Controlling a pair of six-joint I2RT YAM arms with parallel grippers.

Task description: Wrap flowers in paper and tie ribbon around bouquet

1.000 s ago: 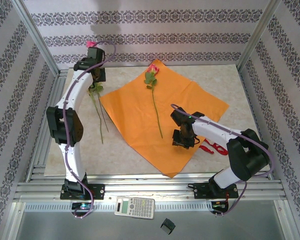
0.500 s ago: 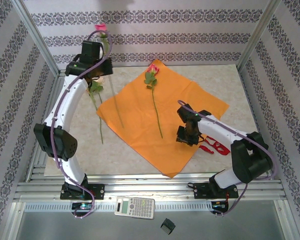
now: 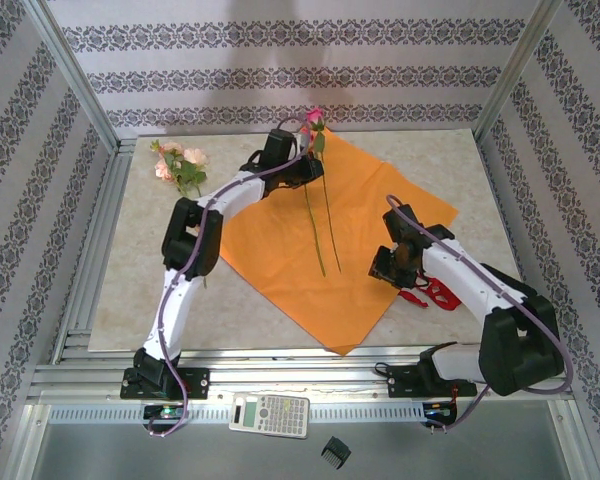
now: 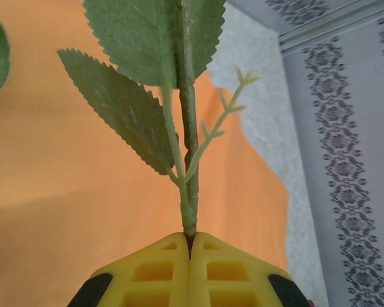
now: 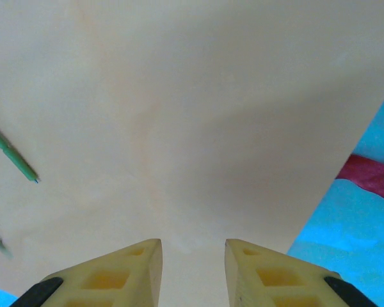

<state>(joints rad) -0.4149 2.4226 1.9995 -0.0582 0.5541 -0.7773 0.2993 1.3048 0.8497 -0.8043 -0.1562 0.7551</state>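
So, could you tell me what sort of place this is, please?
Probably a robot lab test cell, not a florist's: an aluminium frame boxes in the table, printed backdrop walls surround it, and a left arm and right arm are bolted to the near rail.

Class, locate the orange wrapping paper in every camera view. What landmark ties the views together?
Top external: the paper spread as a diamond mid-table.
Left wrist: the paper behind the gripped stem, left and centre.
Right wrist: the paper, washed pale, across most of the frame.
Shared landmark: green stems on or over it.
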